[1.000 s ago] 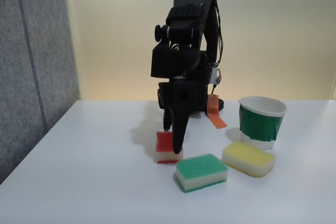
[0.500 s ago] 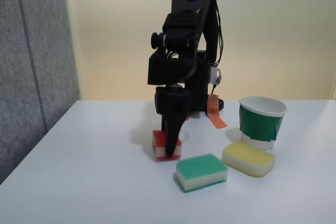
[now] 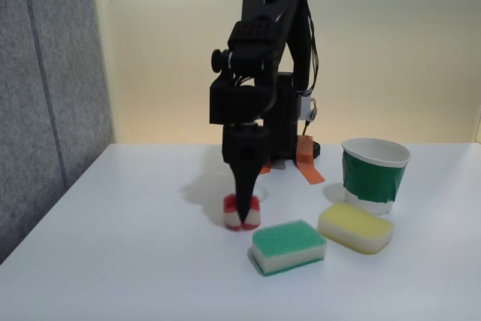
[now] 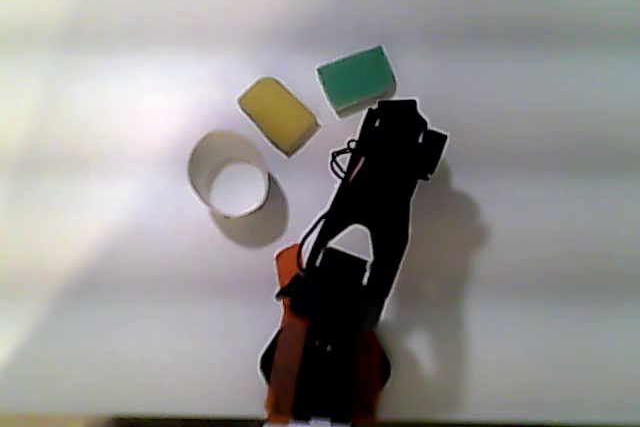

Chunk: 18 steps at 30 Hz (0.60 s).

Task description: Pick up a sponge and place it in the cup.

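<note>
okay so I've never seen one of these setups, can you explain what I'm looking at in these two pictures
It is a small black robot arm on a white table. The fixed view looks at it from the front; the other view looks straight down. Its gripper points downward, and the fingers are squeezed shut on the sponge, a small red-and-white one resting on the table. Nearby lie a green sponge, a yellow sponge and, behind them, the cup, paper with a green band, open and upright.
</note>
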Available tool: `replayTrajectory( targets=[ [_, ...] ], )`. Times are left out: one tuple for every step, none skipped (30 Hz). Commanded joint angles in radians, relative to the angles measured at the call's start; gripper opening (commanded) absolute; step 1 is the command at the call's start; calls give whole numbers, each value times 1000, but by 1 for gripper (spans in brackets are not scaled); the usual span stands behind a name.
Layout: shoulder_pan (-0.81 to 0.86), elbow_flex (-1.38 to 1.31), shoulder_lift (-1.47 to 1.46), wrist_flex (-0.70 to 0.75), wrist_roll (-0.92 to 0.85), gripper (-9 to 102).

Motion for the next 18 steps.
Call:
replayTrajectory(
  targets=[
    [11,-55,155,115,9,0],
    [2,-63,201,147,21,0],
    [-9,-66,249,176,38,0],
    [-26,-66,299,198,60,0],
    [-48,-67,347,215,89,0],
    [-71,-67,393,229,118,0],
    [-98,-69,437,238,152,0],
    [-126,-69,480,241,179,0],
    [-160,-69,522,242,213,0],
    [-193,-67,558,244,242,0],
    [-232,-66,592,242,275,0],
    [-273,-66,623,242,311,0],
    [-316,-64,644,241,347,0],
    [-360,-64,663,239,388,0],
    [-407,-66,676,239,426,0],
    [-445,-72,684,241,456,0],
    [-483,-77,687,241,486,0],
    [-517,-80,692,235,512,0]
  ],
)
